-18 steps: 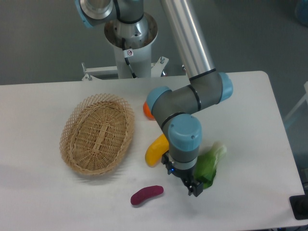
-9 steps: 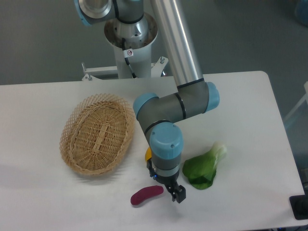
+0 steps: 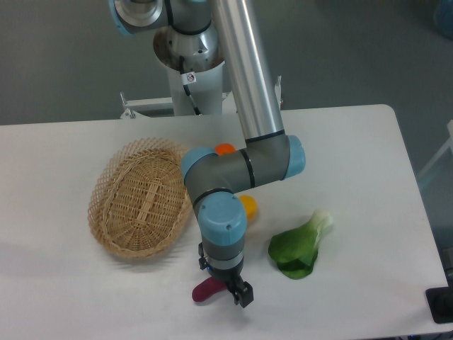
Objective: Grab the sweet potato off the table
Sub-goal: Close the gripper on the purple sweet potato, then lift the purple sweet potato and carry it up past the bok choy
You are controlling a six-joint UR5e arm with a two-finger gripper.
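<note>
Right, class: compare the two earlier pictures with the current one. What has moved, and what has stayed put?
The arm swung leftward across the table, carrying the gripper from beside the leafy green to just over the sweet potato, now partly hidden beneath it. No grasp is visible yet. The wrist now covers most of the yellow vegetable. The sweet potato, wicker basket, leafy green and orange item stayed where they were.

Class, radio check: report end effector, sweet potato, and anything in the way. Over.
End effector low over the sweet potato, jaws open. Potato on the table, right end hidden by the wrist. Basket and leafy green stand apart; nothing blocking.
</note>
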